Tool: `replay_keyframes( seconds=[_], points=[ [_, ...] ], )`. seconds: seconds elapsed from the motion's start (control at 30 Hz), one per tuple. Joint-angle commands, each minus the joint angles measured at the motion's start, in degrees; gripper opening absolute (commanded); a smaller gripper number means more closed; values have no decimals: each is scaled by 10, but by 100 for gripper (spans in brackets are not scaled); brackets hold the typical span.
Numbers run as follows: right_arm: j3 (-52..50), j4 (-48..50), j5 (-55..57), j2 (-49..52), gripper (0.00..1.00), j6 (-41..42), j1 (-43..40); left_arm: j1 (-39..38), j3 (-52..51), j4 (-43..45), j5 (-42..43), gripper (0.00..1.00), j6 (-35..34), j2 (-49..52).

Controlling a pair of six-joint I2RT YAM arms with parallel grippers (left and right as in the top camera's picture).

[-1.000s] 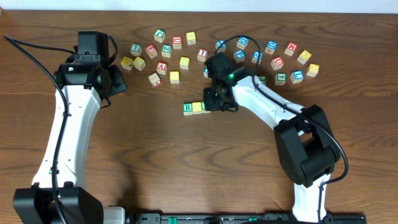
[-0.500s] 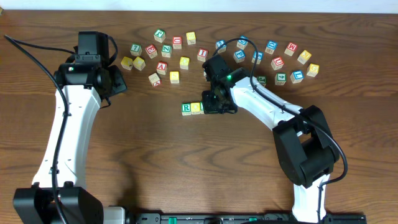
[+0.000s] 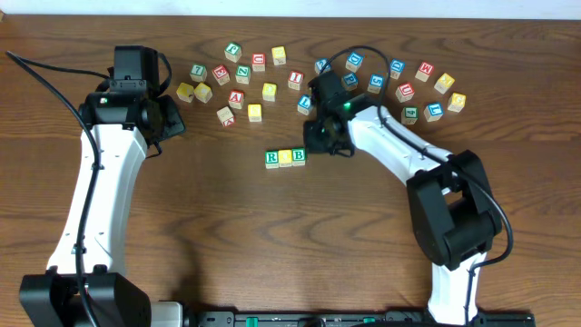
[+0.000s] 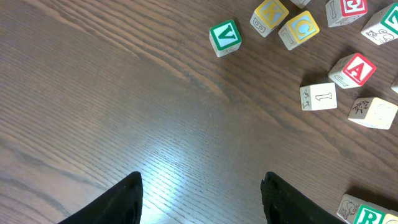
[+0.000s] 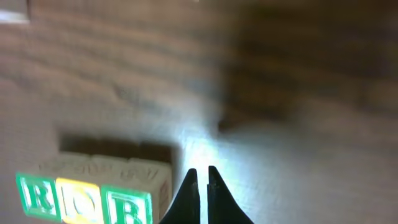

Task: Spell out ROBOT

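A row of three blocks reads R (image 3: pixel 272 159), O (image 3: pixel 285 158), B (image 3: pixel 299 157) on the table; it also shows in the right wrist view (image 5: pixel 84 198). My right gripper (image 3: pixel 325 143) (image 5: pixel 200 173) is shut and empty, just right of the B block and above the table. My left gripper (image 3: pixel 168 123) (image 4: pixel 200 183) is open and empty over bare wood at the left. Loose letter blocks lie in a band at the back (image 3: pixel 242 74).
Several loose blocks lie at the back right (image 3: pixel 424 71). In the left wrist view I see a green V block (image 4: pixel 224 37), yellow K (image 4: pixel 271 14) and C (image 4: pixel 298 28) blocks and a red A block (image 4: pixel 355 69).
My right gripper has come away from the B block beside the O and has moved a little toward the back. The left arm has not moved.
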Motion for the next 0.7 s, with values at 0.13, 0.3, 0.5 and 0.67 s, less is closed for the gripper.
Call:
replay_keyframes(
  seconds=[0.13, 0.3, 0.5, 0.67],
  points=[
    [13, 28, 4, 8, 1, -4, 13, 2, 10, -2, -9, 60, 7, 7],
    [13, 27, -7, 31, 1, -2, 22, 2, 10, -2, -9, 60, 7, 7],
    [13, 33, -16, 35, 1, -5, 23, 2, 10, -2, -9, 60, 7, 7],
    [13, 28, -28, 35, 1, -5, 23, 2, 10, -2, -9, 60, 7, 7]
  ],
)
